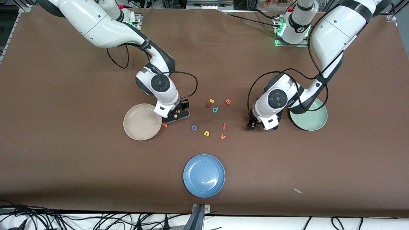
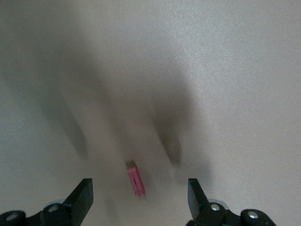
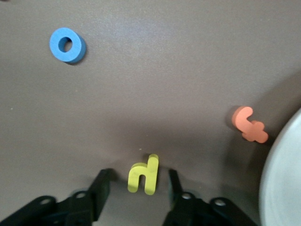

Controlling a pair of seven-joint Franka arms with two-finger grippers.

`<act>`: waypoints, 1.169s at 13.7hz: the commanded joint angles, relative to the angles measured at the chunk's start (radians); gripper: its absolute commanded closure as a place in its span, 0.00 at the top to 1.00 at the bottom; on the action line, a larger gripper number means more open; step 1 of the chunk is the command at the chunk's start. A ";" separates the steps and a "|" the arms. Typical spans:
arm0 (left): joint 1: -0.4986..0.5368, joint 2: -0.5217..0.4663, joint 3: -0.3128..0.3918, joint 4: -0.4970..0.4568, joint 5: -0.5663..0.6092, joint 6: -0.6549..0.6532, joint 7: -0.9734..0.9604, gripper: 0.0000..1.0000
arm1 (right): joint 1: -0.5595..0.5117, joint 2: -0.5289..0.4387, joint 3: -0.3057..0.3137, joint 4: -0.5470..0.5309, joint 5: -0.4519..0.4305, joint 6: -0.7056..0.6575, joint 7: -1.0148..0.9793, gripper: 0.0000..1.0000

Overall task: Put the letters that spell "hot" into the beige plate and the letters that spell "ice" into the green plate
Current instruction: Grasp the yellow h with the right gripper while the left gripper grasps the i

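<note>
- Currently I see the right gripper (image 3: 135, 181) low over the brown matte worktop (image 1: 64, 159), just beside the beige plate (image 1: 140, 123). Its fingers (image 3: 101, 186) stand apart around the yellow h (image 3: 143, 175); I cannot tell whether either one touches it.
- The foam h lies flat. The orange t (image 3: 249, 125) lies flat near the plate's rim, and the blue ring-shaped o (image 3: 67, 44) lies well apart on open worktop.
- The left gripper (image 2: 138, 195) hangs low beside the green plate (image 1: 314, 123), fingers (image 2: 82, 195) wide open with the dark red bar-shaped i (image 2: 136, 179) between them, untouched and tilted.
- Both shallow round plates are empty. The other letters lie loosely between the arms, and the blue plate (image 1: 204, 175) sits nearer the front camera.
</note>
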 commanded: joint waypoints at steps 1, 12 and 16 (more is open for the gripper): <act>-0.030 0.012 0.021 0.019 0.000 0.013 -0.045 0.89 | 0.002 -0.006 -0.004 -0.008 -0.020 0.014 0.022 0.49; -0.075 0.025 0.072 0.014 0.002 0.068 -0.063 0.58 | -0.036 -0.129 -0.009 -0.033 0.008 -0.079 0.003 0.08; -0.075 0.025 0.072 0.014 0.002 0.066 -0.061 0.25 | -0.076 -0.222 -0.009 -0.041 0.071 -0.160 -0.046 0.08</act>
